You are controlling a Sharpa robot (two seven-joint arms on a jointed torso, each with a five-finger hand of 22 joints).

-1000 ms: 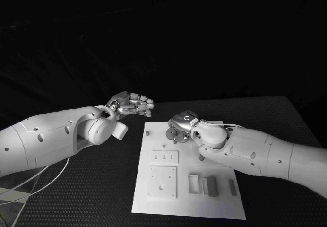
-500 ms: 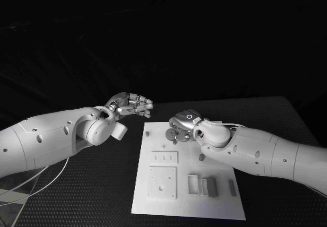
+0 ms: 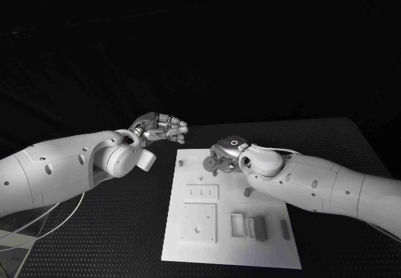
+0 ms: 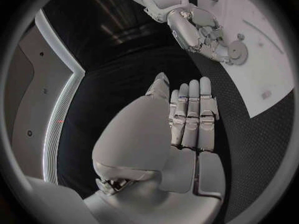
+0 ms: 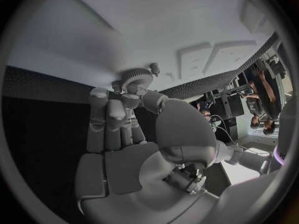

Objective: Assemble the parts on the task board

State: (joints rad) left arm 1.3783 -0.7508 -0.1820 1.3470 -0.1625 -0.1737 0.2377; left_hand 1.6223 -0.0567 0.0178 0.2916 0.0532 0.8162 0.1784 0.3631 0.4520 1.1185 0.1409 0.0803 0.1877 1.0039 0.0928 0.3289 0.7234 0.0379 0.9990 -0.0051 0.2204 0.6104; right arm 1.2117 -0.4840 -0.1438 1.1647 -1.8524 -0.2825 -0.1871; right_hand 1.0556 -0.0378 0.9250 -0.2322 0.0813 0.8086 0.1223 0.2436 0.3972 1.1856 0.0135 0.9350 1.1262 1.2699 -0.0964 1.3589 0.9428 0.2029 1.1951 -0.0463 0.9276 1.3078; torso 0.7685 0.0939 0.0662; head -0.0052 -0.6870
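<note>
The right robot hand (image 5: 121, 119) pinched a small round toothed gear (image 5: 136, 77) by its rim over the white task board (image 3: 219, 229); likely stiff, light. The left robot hand (image 3: 161, 128) hovered empty, fingers together

Black textured table (image 3: 334, 145); dark backdrop behind, dim room

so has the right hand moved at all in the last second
Yes, slightly. In the head view the right hand, holding a gear, has edged towards the far end of the task board; the left hand has stayed put off the board.
</note>
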